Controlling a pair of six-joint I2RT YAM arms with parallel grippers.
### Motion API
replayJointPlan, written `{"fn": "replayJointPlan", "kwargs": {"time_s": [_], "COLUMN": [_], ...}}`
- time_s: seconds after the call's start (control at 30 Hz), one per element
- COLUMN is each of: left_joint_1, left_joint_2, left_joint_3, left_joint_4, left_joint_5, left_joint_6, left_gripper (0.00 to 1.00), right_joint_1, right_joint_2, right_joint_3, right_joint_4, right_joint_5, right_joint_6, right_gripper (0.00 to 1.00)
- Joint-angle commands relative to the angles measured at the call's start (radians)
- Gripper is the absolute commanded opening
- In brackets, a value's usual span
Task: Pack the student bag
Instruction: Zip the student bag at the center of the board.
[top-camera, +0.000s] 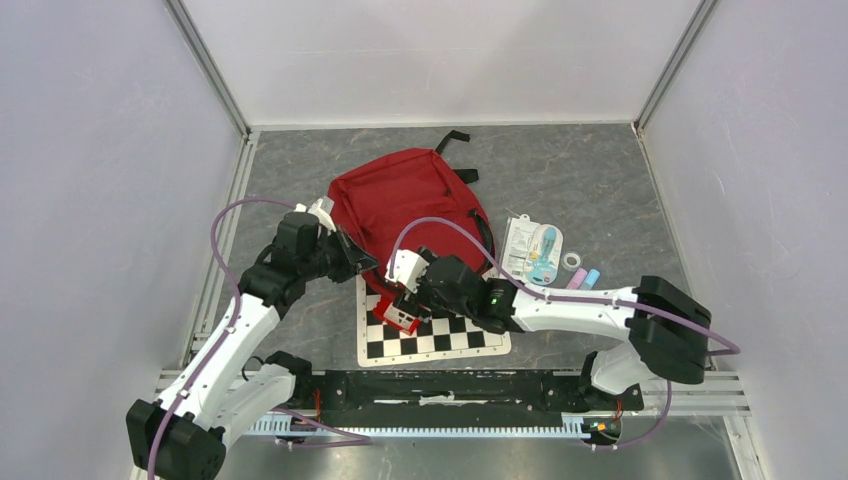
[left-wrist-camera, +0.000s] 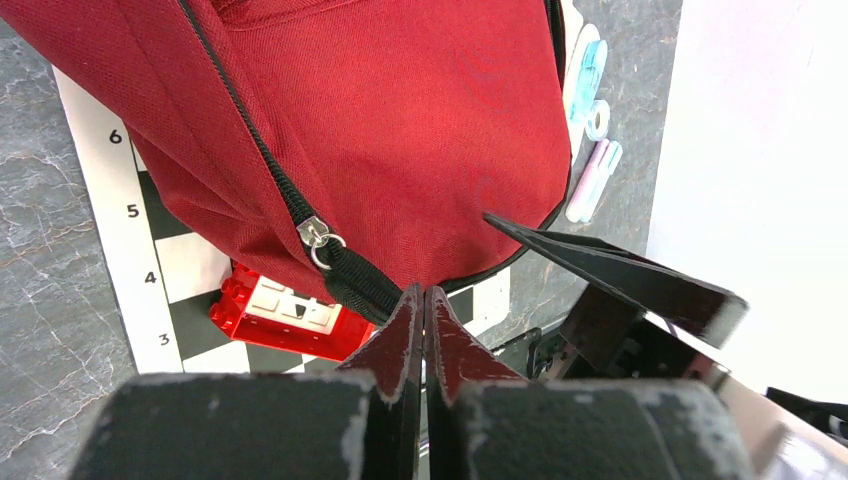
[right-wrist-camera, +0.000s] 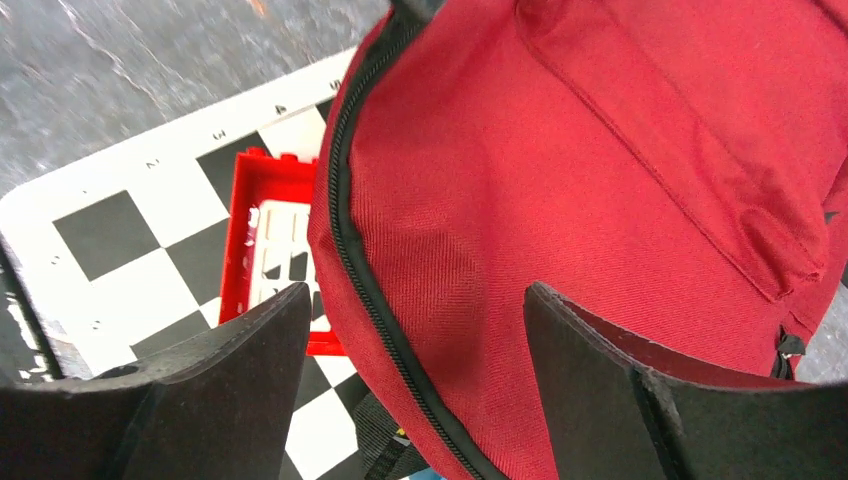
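Observation:
The student bag (top-camera: 400, 200) is a red fabric backpack lying mid-table, its near edge over a chessboard mat (top-camera: 440, 335). My left gripper (top-camera: 362, 265) is at the bag's near left rim. In the left wrist view it (left-wrist-camera: 425, 292) is shut, tips pinching the black-trimmed edge of the bag (left-wrist-camera: 420, 130) beside a zipper pull (left-wrist-camera: 318, 238). My right gripper (right-wrist-camera: 415, 290) stands open astride the bag's zippered edge (right-wrist-camera: 600, 180), holding nothing. A red and white toy block (right-wrist-camera: 270, 250) lies on the mat, partly under the raised rim.
A flat stationery pack (top-camera: 535, 245), a tape roll (top-camera: 571, 261) and pink and blue markers (top-camera: 583, 278) lie right of the bag. Black straps (top-camera: 455, 138) trail from its far side. White walls enclose the grey table on three sides.

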Motion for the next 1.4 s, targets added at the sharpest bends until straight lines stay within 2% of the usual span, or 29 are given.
{"fn": "replayJointPlan", "kwargs": {"time_s": [0.0,0.2,0.23,0.4,0.47,0.53,0.63,0.77,0.8,0.93,1.07,1.17,1.27,1.37], "left_joint_1": [-0.001,-0.001,-0.001,0.001,0.001,0.001,0.0,0.001,0.001,0.001,0.0,0.0,0.0,0.001], "left_joint_2": [-0.026,-0.025,-0.026,-0.028,-0.027,-0.027,-0.031,-0.036,-0.035,-0.032,-0.027,-0.021,-0.021,-0.025], "left_joint_3": [0.047,0.053,0.052,0.044,0.038,0.034,0.037,0.043,0.045,0.052,0.054,0.054,0.059,0.06], "left_joint_4": [0.02,0.016,0.014,-0.001,0.003,0.008,0.014,0.014,0.014,0.013,0.02,0.026,0.027,0.025], "left_joint_5": [0.02,0.021,0.021,0.01,0.014,0.021,0.037,0.044,0.045,0.045,0.043,0.049,0.048,0.044], "left_joint_6": [-0.023,-0.022,-0.019,-0.006,-0.005,-0.001,0.007,0.015,0.016,0.018,0.014,0.011,0.012,0.014], "left_gripper": [0.02,0.02,0.02,0.02,0.02,0.02,0.02,0.02,0.02,0.02,0.02,0.02,0.02,0.02], "right_joint_1": [0.004,0.005,0.003,-0.003,-0.019,-0.042,-0.092,-0.157,-0.172,-0.199,-0.203,-0.203,-0.203,-0.203], "right_joint_2": [0.047,0.11,0.116,0.148,0.168,0.19,0.228,0.288,0.306,0.35,0.361,0.384,0.403,0.388], "right_joint_3": [0.053,0.095,0.107,0.194,0.234,0.279,0.314,0.343,0.351,0.383,0.362,0.372,0.392,0.367], "right_joint_4": [0.014,-0.004,-0.007,-0.026,-0.028,-0.033,-0.027,-0.024,-0.035,-0.102,-0.149,-0.21,-0.278,-0.307], "right_joint_5": [0.054,0.168,0.193,0.325,0.345,0.342,0.28,0.064,0.011,-0.135,-0.197,-0.247,-0.266,-0.267], "right_joint_6": [-0.057,-0.09,-0.089,-0.103,-0.117,-0.122,-0.114,-0.102,-0.103,-0.102,-0.113,-0.121,-0.129,-0.13], "right_gripper": [0.83,0.83,0.78,0.18,0.06,0.0,0.0,0.0,0.03,0.21,0.49,0.65,0.74,0.78]}}
